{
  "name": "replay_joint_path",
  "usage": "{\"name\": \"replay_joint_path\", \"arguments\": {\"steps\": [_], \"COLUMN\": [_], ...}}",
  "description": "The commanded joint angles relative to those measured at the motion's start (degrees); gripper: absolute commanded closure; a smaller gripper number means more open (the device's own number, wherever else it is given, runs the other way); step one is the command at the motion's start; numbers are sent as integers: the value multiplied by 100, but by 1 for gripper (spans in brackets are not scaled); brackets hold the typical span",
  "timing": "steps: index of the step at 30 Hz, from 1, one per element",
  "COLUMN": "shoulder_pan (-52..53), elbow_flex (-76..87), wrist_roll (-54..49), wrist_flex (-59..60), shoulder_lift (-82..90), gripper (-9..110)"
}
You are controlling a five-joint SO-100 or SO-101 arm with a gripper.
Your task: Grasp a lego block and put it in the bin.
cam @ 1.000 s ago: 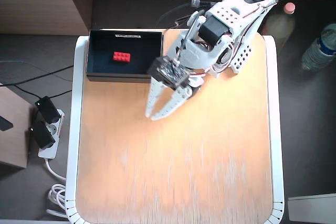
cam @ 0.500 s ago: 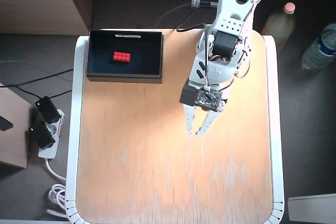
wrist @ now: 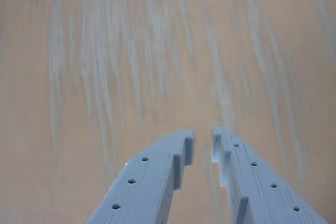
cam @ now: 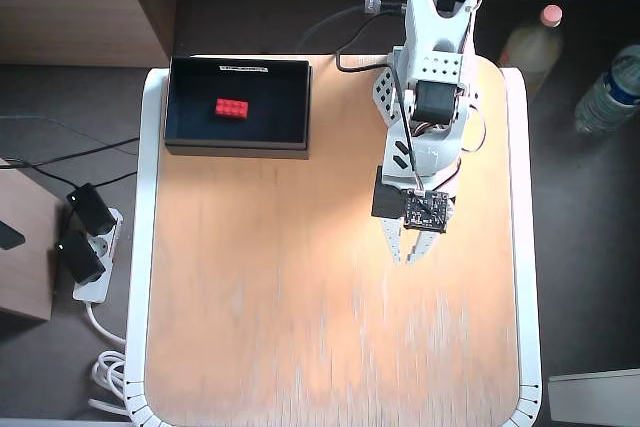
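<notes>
The lego block (cam: 232, 107) is seen lying flat on the dark floor of the bin (cam: 190, 132), left of the bin's middle in the overhead view, clear of all four walls. It is judged light, rigid and hard, unlikely to be harmed by a firm pinch; the smooth plastic sides could slip under a skewed grip. Were it to be taken again, the two long sides would be the place for the fingers, squarely across the short width, the studs left upward. The block already being in the bin, the task is judged done.

The bin sits at the table's (cam: 250, 347) far-left corner in the overhead view, its white label strip on the far rim.

The gripper (cam: 408, 253) is held over bare wood, right of centre, well apart from the bin. In the wrist view the gripper (wrist: 203, 145) shows only a narrow gap between its tips and nothing between them: nearly closed, empty.

Against the earlier overhead pictures, the arm has been swung from beside the bin toward the table's right half, and the jaws, then spread wide, have been drawn almost together. Block and bin are unmoved.
</notes>
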Motion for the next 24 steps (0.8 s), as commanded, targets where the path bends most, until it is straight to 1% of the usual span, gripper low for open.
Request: {"name": "replay_joint_path", "arguments": {"steps": [1, 5, 9, 19, 24], "shoulder_pan": [-105, -193, -272, -246, -281], "elbow_flex": [141, 589, 756, 1406, 1415], "wrist_roll": [-79, -97, -220, -316, -387], "wrist_flex": [-88, 158, 510, 580, 1160], "shoulder_lift": [237, 712, 791, 835, 835], "gripper": [101, 101, 101, 101, 101]}}
